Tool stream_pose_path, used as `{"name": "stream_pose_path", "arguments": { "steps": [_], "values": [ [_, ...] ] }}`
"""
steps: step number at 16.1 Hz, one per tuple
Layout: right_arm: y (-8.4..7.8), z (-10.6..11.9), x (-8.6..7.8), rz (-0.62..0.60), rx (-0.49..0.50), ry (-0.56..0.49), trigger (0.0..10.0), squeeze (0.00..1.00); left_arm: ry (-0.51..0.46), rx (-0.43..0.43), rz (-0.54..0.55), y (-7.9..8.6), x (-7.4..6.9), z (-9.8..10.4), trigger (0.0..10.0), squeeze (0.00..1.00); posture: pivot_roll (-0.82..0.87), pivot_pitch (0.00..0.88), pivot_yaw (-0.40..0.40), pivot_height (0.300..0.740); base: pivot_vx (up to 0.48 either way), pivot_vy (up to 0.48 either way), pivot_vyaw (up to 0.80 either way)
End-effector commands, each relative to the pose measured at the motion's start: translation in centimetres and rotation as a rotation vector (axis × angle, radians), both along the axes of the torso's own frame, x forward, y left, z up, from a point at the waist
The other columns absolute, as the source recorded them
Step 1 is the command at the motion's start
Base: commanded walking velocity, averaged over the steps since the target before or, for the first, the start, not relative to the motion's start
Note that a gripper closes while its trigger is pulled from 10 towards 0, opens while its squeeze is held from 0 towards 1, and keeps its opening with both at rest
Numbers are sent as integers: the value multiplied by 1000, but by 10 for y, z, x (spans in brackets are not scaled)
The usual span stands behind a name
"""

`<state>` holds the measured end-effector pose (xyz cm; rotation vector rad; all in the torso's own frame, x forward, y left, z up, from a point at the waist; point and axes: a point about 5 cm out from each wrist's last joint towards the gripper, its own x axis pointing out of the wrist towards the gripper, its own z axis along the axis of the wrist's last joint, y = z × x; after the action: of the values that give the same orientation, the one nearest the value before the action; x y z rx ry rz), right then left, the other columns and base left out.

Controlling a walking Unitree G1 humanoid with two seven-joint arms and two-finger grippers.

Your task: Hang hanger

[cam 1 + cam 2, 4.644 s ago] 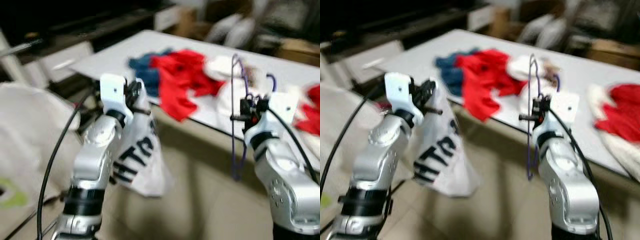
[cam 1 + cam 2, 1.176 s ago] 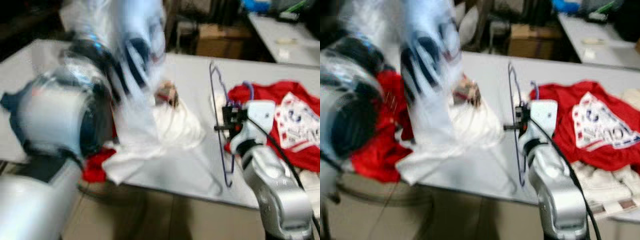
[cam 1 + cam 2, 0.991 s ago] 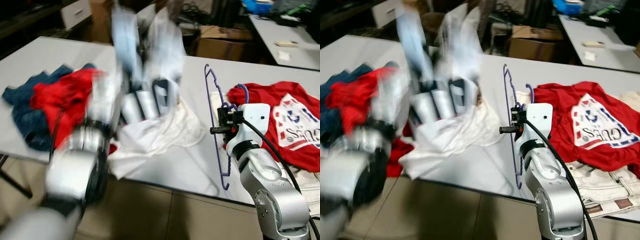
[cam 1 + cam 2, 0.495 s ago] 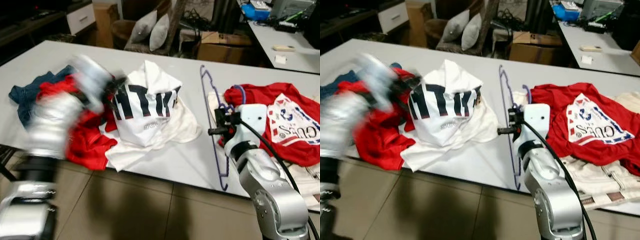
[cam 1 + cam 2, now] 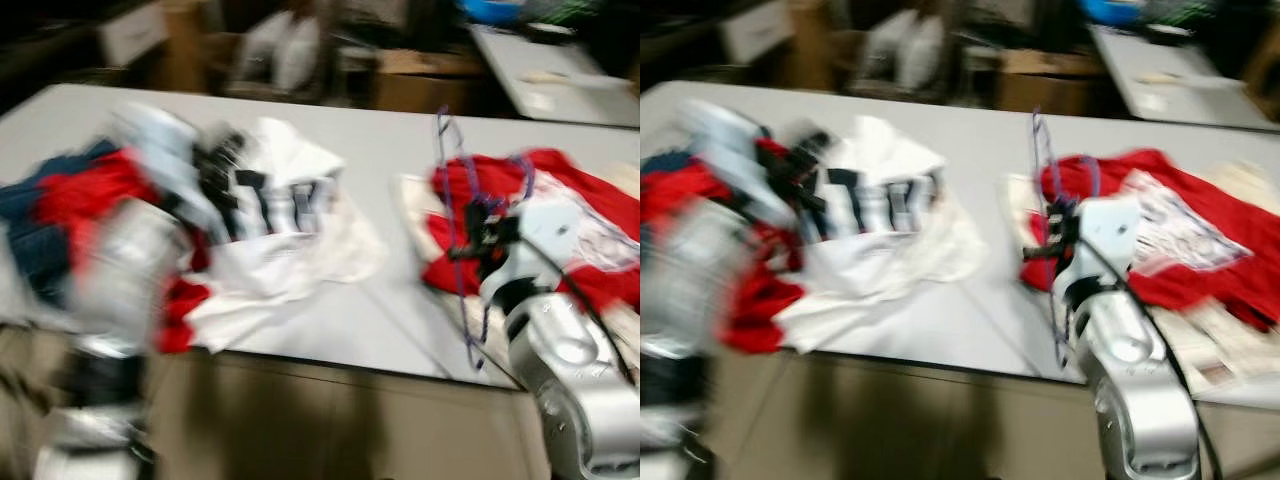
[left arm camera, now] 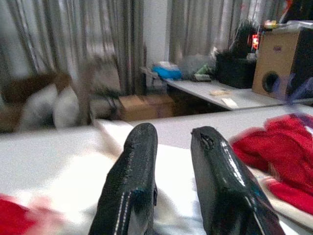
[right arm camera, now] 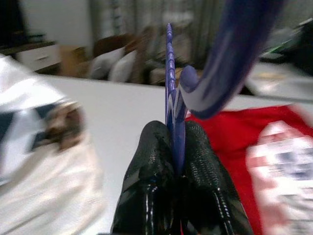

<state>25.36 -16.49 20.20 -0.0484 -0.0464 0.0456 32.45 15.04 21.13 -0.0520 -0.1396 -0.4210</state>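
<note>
Head and wrist views, carrying phase. I judge the step in hand to be transport: my right gripper (image 7: 172, 147) has its jaws pinched shut on the thin purple wire clothes hanger (image 5: 452, 190), and nothing yet hangs anywhere. In the head views the hanger sits right of centre, held above the pale grey worktop (image 5: 400, 150) and in front of the red printed T-shirt (image 5: 1200, 250) that lies flat at the right of the frame. The hanger's long axis runs nearly vertical, from a tip in the upper middle of the frame down past the worktop's front edge; its curved hook (image 7: 230, 54) sweeps off to the upper right of the right wrist view. My left gripper (image 6: 171, 161) is motion-blurred at the left of the head views, and its wrist view shows the jaws spread with nothing between them, above the white T-shirt with dark lettering (image 5: 280, 215) crumpled at centre left beside the red and blue garments (image 5: 60, 215). No rail or rod can be made out, so the next move, as I judge it, calls for finding one, then turning the hook over it.
</note>
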Motion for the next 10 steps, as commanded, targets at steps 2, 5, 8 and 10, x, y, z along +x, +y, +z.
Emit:
{"name": "stream_pose_path", "arguments": {
  "steps": [2, 5, 8, 10],
  "values": [
    [-4, 6, -2, -19, -7, -12, 10000, 0, -62, 39, 22, -13, -6, 6, 10000, 0, 3, 0, 7, 740, 0, 0, -800],
    [-7, -4, -3, -67, 77, 38, 10000, 0, -24, -24, 47, -32, -10, -1, 10000, 0, 10, 0, 6, 740, 0, 0, -800],
    [-14, -20, -8, -100, 95, 105, 0, 0, 24, 23, 80, -47, -20, -19, 10000, 0, 20, 12, -24, 740, 0, 0, -800],
    [-14, -20, -6, -89, 77, 120, 10000, 0, 33, 28, 75, -50, -22, -22, 10000, 0, 22, 13, -25, 740, 0, 0, -800]
  ]
}}
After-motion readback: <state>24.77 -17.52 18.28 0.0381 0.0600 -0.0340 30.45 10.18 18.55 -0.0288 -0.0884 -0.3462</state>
